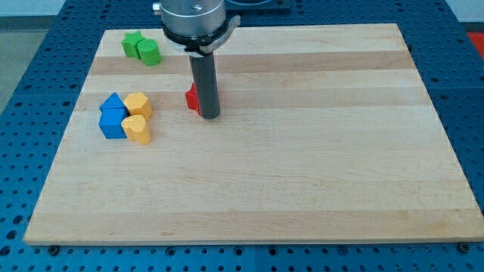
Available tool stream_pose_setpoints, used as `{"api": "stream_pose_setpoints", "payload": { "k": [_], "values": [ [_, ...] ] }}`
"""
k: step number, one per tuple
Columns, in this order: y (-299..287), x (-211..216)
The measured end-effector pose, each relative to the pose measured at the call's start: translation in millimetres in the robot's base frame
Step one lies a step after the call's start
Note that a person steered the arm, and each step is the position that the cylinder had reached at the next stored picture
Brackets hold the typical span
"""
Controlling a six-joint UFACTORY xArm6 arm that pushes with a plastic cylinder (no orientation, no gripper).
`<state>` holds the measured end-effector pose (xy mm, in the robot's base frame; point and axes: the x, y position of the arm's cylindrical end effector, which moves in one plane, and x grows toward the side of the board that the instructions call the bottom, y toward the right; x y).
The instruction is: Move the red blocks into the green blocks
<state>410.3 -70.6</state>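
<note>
Wooden board [302,189] fills most of the camera view, pale and lying on a blue perforated table [469,113]. Near the view's top left corner of the board two green blocks [141,48] sit touching each other; the right one looks like a cylinder, the shape of the left one I cannot tell. Lower at the view's left there is a tight cluster: two blue blocks [113,117] and two yellow blocks [137,117], all touching or almost touching.

Only one red block [193,98] shows, and only in part, because the dark rod covers its right side; its shape I cannot make out. My tip [209,117] stands on the board just at the right and slightly below the red block, touching it or very nearly. The arm has no pincer, so there is nothing to open or close, and nothing is held.

For the step in hand, I judge that the push must go toward the view's upper left, to the green blocks. The tip is best placed at the lower right of the red block, on the line through the block to the green pair. A slow push keeps the block from slipping sideways off the rod. The yellow and blue cluster lies below this line, so it should stay untouched.
</note>
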Motion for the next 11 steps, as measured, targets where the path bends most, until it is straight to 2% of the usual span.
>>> {"api": "stream_pose_setpoints", "payload": {
  "k": [2, 5, 9, 11],
  "values": [
    [-11.3, -54.8],
    [-37.0, -87.8],
    [-43.4, -54.2],
    [-85.4, -56.3]
  ]
}}
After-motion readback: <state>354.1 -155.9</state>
